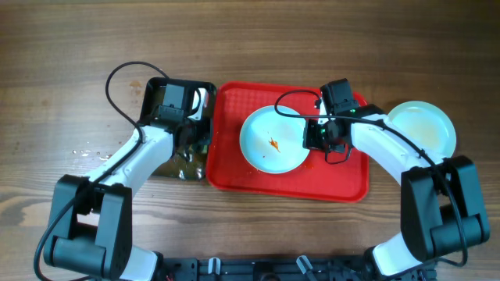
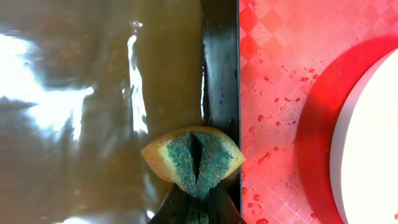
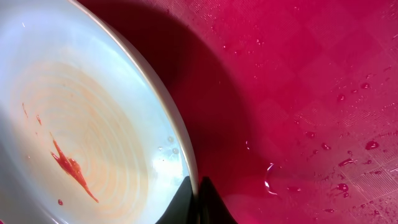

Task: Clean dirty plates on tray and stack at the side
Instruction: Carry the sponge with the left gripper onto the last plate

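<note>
Right gripper (image 3: 198, 202) clenched on the rim of a sauce-streaked plate (image 3: 93, 124) on the red tray (image 3: 298, 93), we see the left gripper (image 2: 196, 208) clamping a sponge (image 2: 194, 158) above the black tray (image 2: 219, 62) of brown water, only overhead gives us a second plate (image 1: 422, 129) on the table (image 1: 234, 39) beside.

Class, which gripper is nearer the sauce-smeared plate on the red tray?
Right. The right gripper pinches the plate at its rim; the left gripper holds a sponge over the black tray.
</note>
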{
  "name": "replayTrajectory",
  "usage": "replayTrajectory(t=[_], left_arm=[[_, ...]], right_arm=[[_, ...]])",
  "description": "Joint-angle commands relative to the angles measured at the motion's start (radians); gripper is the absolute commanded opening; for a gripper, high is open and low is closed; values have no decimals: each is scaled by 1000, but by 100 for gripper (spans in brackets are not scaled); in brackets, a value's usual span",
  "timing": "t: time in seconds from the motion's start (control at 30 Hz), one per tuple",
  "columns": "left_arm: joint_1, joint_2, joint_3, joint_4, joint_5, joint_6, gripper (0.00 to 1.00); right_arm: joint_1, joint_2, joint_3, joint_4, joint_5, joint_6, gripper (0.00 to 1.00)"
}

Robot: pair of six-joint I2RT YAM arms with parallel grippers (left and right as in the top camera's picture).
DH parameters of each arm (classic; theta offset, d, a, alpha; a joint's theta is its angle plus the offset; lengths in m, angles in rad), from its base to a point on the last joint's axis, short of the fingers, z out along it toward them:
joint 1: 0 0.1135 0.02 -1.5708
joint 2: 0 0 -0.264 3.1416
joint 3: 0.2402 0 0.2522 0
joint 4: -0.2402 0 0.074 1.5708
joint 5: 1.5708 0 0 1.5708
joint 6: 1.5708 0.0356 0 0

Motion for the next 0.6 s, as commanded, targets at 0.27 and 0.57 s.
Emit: replayTrajectory(t=[0.27, 0.57], left_arm=[[-28, -197, 6, 108, 332, -266, 4], [-221, 101, 6, 462, 487, -599, 4]], right_arm=[[5, -18, -6, -1, 18, 0, 4], [5, -18, -6, -2, 18, 0, 4]])
